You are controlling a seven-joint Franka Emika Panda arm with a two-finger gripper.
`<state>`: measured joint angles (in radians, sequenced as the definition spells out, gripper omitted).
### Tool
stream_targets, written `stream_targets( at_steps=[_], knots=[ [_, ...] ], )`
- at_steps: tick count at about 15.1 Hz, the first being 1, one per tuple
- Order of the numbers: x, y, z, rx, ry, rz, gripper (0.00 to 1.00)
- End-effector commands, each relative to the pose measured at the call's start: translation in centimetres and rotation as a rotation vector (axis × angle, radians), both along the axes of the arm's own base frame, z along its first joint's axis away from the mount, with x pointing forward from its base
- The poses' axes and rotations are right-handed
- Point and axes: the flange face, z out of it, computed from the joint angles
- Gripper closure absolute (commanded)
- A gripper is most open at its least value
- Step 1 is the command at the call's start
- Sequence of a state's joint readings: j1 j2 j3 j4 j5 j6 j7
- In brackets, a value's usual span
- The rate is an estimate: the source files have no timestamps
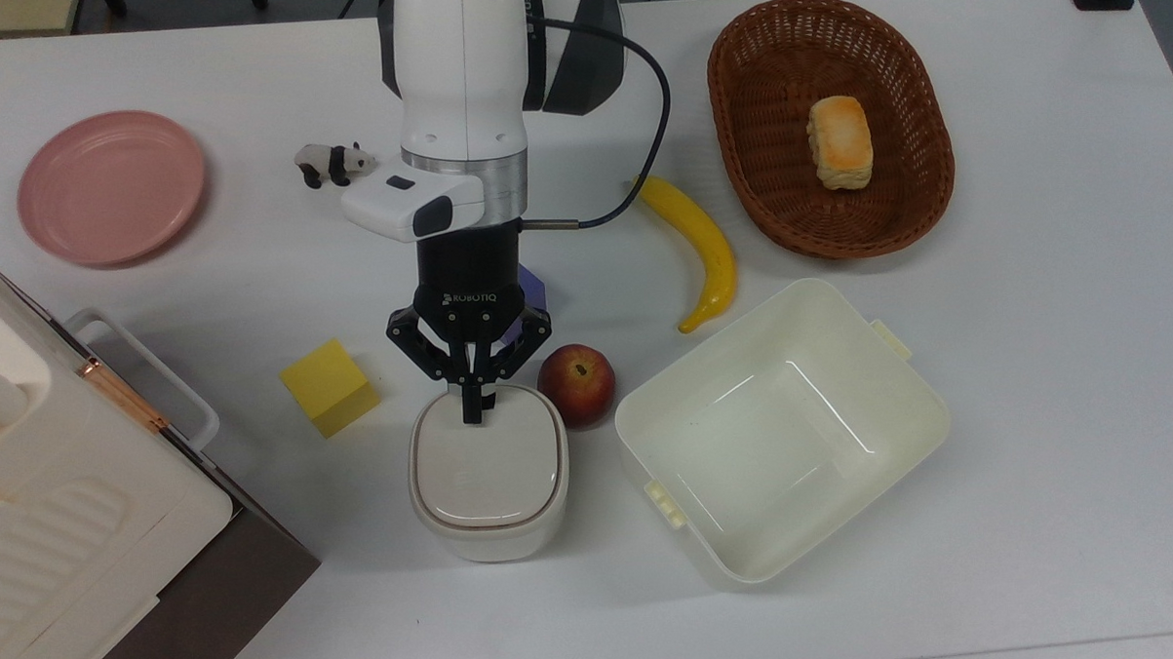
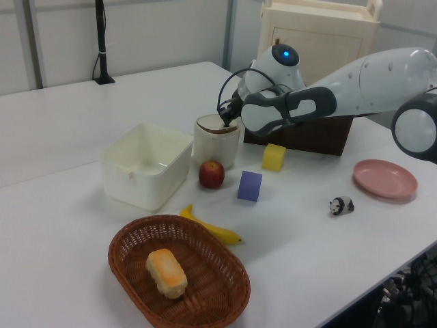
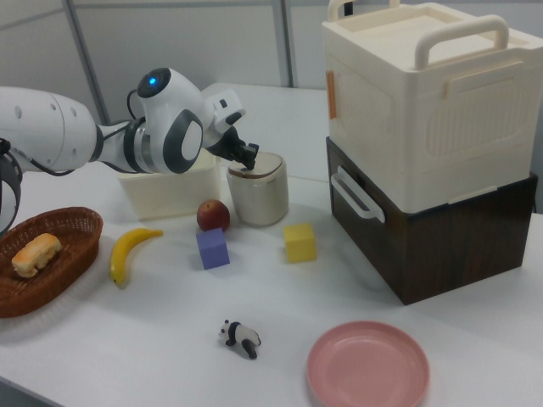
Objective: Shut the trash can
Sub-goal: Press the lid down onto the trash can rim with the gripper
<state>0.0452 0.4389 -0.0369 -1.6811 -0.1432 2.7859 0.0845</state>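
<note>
The trash can (image 1: 489,479) is a small cream bin standing between a yellow cube and an apple. Its beige lid lies almost flat, with a thin dark seam along the rim. My gripper (image 1: 472,410) is shut, its black fingertips pressed together and pointing down onto the lid's back edge, the edge nearest the arm. In the left view the trash can (image 2: 217,142) sits beside the tub, and the gripper (image 2: 228,124) rests at its top rim. In the right view the gripper (image 3: 249,162) touches the top of the trash can (image 3: 257,199).
An apple (image 1: 576,384) touches the can's right side in the top view. A yellow cube (image 1: 330,387) lies to its left, and a purple cube (image 1: 535,294) under the wrist. Around stand an open cream tub (image 1: 776,440), banana (image 1: 701,247), basket (image 1: 725,100), pink plate (image 1: 111,186) and a big white appliance (image 1: 56,514).
</note>
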Motion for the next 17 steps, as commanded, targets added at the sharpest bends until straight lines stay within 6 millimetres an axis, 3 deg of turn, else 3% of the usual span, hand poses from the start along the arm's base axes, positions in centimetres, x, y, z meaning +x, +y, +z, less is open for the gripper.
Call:
stream_targets(
  at_steps=[1, 13, 17],
  knots=[
    [-1.2, 0.3, 0.1, -0.032, 0.012, 0.027, 1.00],
    [-1.7, 1.3, -2.8, -0.066, 0.059, 0.062, 1.00],
    [-1.5, 1.2, -2.4, -0.065, 0.051, 0.059, 1.00]
  ],
)
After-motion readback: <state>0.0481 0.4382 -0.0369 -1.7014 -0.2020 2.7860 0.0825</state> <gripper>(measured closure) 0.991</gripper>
